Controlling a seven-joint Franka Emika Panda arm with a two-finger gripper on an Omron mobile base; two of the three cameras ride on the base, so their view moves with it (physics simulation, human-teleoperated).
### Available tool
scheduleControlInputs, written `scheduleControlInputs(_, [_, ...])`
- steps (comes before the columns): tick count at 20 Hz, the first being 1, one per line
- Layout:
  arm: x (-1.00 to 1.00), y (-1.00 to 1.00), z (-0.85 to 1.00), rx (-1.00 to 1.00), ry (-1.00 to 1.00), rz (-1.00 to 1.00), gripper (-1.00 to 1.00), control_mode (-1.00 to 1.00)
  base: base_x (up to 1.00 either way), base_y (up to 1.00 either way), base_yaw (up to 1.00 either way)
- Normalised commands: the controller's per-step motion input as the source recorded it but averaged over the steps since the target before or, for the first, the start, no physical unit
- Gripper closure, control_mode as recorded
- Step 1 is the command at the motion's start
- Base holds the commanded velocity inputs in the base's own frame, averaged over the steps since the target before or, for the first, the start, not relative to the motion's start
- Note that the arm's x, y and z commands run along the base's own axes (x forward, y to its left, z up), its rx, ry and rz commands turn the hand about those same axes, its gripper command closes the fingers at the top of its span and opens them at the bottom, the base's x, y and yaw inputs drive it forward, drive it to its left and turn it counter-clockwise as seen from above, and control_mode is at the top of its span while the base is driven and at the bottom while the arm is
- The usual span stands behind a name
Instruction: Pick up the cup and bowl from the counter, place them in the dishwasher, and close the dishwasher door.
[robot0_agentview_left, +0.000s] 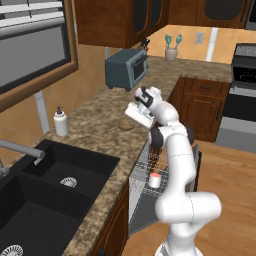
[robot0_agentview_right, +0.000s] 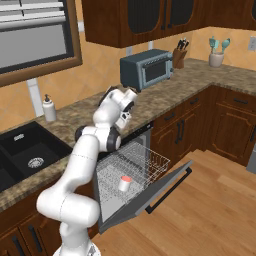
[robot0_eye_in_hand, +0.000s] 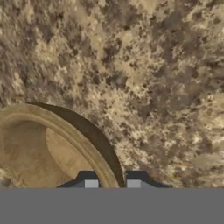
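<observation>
The white arm rises from the base, bends at its elbow above the open dishwasher (robot0_agentview_right: 131, 167) and reaches over the speckled granite counter (robot0_agentview_left: 95, 127), with the hand tipped down at the worktop near its front edge. In the hand view the gripper (robot0_eye_in_hand: 112, 183) sits low over the tan-brown bowl (robot0_eye_in_hand: 48, 151), one dark fingertip inside the rim and the other outside it, so the jaws straddle the bowl's wall with only a narrow gap between them, clenched on the rim of the bowl. In the left base view the bowl (robot0_agentview_left: 126, 124) lies on the counter just beside the hand. The white cup (robot0_agentview_right: 124, 183) with its reddish rim stands upright in the grey wire rack (robot0_agentview_right: 137, 162) of the dishwasher, and the dark grey dishwasher door (robot0_agentview_right: 150, 197) hangs down, open, below the rack. Farther along the counter stands a grey-blue toaster oven (robot0_agentview_left: 126, 68), well apart from the hand; a white soap bottle (robot0_agentview_left: 61, 122) with a dark pump stands against the wall near the black sink (robot0_agentview_left: 47, 187).
</observation>
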Motion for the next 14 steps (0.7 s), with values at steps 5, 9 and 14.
scheduleControlInputs(5, [-0.94,-0.26,0.09,0.00,-0.26,0.00,1.00,-1.00,0.00,0.00,0.00])
scheduleControlInputs(9, [-1.00,-0.58,0.00,0.00,-0.33,0.01,1.00,-1.00,0.00,0.00,0.00])
scheduleControlInputs(14, [-1.00,-0.75,-0.04,0.00,-0.32,0.03,1.00,-1.00,0.00,0.00,0.00])
